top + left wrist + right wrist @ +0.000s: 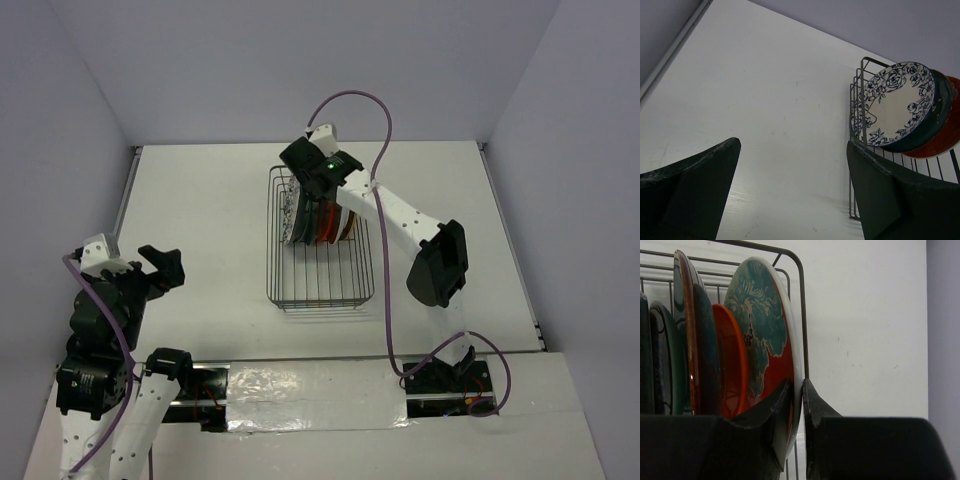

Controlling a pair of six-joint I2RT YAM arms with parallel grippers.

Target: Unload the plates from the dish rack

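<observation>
Left end effector hovers above the white tabletop, fingers spread wide, holding nothing. Right of it, mid-tabletop, the dish rack keeps the plates upright in its far half. A white plate with blue floral rim stands leftmost, and the red-orange plate with teal flower ends the row. The right end effector is clamped on that last plate's rim.
</observation>
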